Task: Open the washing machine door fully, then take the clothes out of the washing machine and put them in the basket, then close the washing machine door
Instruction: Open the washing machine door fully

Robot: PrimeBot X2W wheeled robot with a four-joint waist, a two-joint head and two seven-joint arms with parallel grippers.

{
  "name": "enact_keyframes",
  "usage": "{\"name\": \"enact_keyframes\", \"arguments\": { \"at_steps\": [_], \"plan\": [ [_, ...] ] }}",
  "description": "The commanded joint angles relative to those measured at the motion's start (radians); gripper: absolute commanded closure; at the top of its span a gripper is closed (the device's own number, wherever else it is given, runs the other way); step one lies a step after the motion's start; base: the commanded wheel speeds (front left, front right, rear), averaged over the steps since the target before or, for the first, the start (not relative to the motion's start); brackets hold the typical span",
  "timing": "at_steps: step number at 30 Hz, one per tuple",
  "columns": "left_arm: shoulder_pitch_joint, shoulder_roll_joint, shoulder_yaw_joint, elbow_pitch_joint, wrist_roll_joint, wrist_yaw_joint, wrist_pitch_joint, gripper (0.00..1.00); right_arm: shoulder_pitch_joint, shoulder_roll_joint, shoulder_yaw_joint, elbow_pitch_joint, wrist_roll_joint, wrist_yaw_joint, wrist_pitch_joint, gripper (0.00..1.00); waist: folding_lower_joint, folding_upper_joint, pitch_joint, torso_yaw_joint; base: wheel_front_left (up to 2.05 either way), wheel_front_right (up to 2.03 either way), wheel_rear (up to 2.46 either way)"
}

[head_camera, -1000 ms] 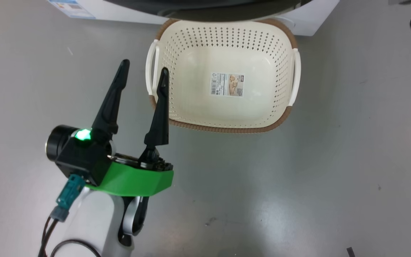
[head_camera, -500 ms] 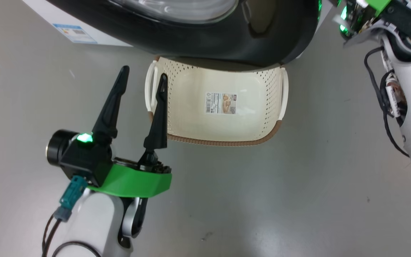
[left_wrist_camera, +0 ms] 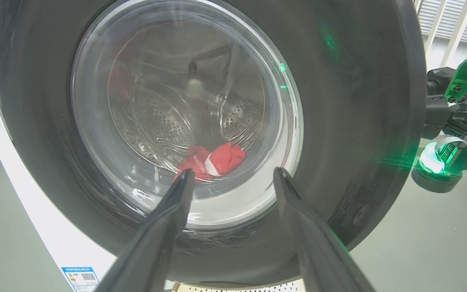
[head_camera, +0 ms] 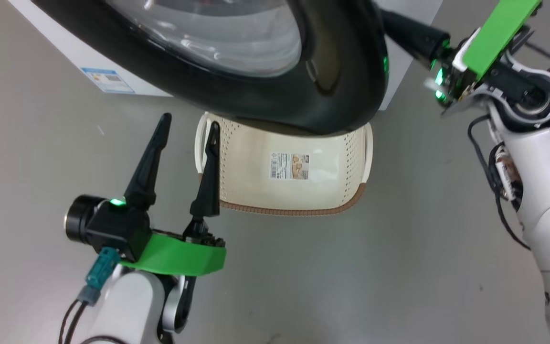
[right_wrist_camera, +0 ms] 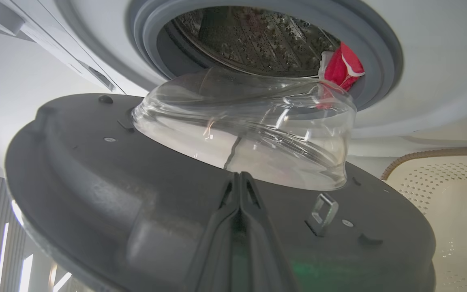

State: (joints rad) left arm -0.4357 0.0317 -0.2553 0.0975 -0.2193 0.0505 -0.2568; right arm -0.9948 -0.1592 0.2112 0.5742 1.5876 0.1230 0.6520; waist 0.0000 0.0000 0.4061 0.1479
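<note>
**Red clothes (left_wrist_camera: 227, 157) in drum (right_wrist_camera: 258, 36), washing machine door (head_camera: 265, 95) only part open**

Clothes, red with white stripes, lie low at the front of the steel drum of the washing machine (right_wrist_camera: 440, 61). One piece rests against the grey rubber ring (right_wrist_camera: 144, 36). None are out yet.

The washing machine door is swung off the opening, with its glass bowl (right_wrist_camera: 249, 134) clear of the ring. It hangs across the front, over the basket (head_camera: 284, 209), so judged part open, not fully.

Right end effector (right_wrist_camera: 239, 176): fingers pressed together, holding nothing. It is tucked behind the door edge at the inner face, near the latch hook (right_wrist_camera: 322, 213). Contact is likely but can't be confirmed. Looks like step one, pushing the door wider.

The basket stands on the floor (head_camera: 399, 263) just before the machine, its far half under the door. Nothing is in it except a sticker (head_camera: 289, 166) on the bottom.

Left end effector (head_camera: 190, 122): spread wide, empty, just beside the basket's left handle (head_camera: 199, 148), pointing at the door's outer face.

Left to do: finish opening, move all clothes to the basket, shut the door.
</note>
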Motion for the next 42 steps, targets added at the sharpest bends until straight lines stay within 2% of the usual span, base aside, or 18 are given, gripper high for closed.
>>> {"name": "enact_keyframes", "arguments": {
  "at_steps": [1, 21, 27, 29, 30, 31, 33, 34, 36, 42],
  "plan": [
    [0.016, 0.018, 0.035, -0.018, 0.009, -0.012, -0.005, 0.00, 0.026, 0.024, 0.014, -0.034, 0.010, 0.008, 0.008, 1.00, 0.0000, 0.0000, -0.024, -0.002, 0.00, 0.00, 0.00],
    [0.078, 0.018, 0.043, 0.004, -0.003, -0.012, -0.005, 0.00, 0.160, 0.061, 0.007, -0.049, 0.039, 0.008, 0.026, 1.00, 0.0000, 0.0000, -0.123, 0.004, 0.00, 0.00, 0.00],
    [0.087, 0.018, 0.044, 0.012, -0.011, -0.009, -0.005, 0.00, 0.164, 0.060, 0.012, -0.034, 0.000, 0.008, -0.011, 1.00, 0.0000, 0.0000, -0.130, 0.002, 0.00, 0.00, 0.00],
    [0.087, 0.018, 0.045, 0.014, -0.012, -0.008, -0.005, 0.00, 0.162, 0.053, 0.021, -0.038, -0.047, 0.008, -0.060, 0.64, 0.0000, 0.0000, -0.128, -0.001, 0.00, 0.00, 0.00],
    [0.087, 0.018, 0.045, 0.014, -0.011, -0.007, -0.005, 0.00, 0.162, 0.049, 0.029, -0.044, -0.074, 0.008, -0.088, 0.38, 0.0000, 0.0000, -0.128, -0.003, 0.00, 0.00, 0.00],
    [0.087, 0.018, 0.046, 0.014, -0.012, -0.007, -0.005, 0.00, 0.162, 0.042, 0.038, -0.053, -0.107, 0.008, -0.121, 0.00, 0.0000, 0.0000, -0.126, -0.004, 0.00, 0.00, 0.00],
    [0.086, 0.018, 0.046, 0.015, -0.012, -0.007, -0.005, 0.00, 0.166, 0.031, 0.057, -0.077, -0.167, 0.008, -0.193, 0.00, 0.0000, 0.0000, -0.122, -0.007, 0.00, 0.00, 0.00],
    [0.083, 0.018, 0.048, 0.015, -0.013, -0.008, -0.005, 0.00, 0.168, 0.007, 0.088, -0.101, -0.253, 0.008, -0.287, 0.00, 0.0000, 0.0000, -0.117, -0.011, 0.00, 0.00, 0.00],
    [0.081, 0.018, 0.051, 0.016, -0.016, -0.009, -0.005, 0.00, 0.177, -0.019, 0.130, -0.111, -0.348, 0.008, -0.395, 0.00, 0.0000, 0.0000, -0.113, -0.016, 0.00, 0.00, 0.00],
    [0.078, 0.018, 0.061, 0.015, -0.021, -0.009, -0.005, 0.00, 0.184, -0.062, 0.217, -0.037, -0.585, 0.008, -0.703, 0.00, 0.0000, 0.0000, -0.109, -0.038, 0.00, 0.00, 0.00]
  ]
}}
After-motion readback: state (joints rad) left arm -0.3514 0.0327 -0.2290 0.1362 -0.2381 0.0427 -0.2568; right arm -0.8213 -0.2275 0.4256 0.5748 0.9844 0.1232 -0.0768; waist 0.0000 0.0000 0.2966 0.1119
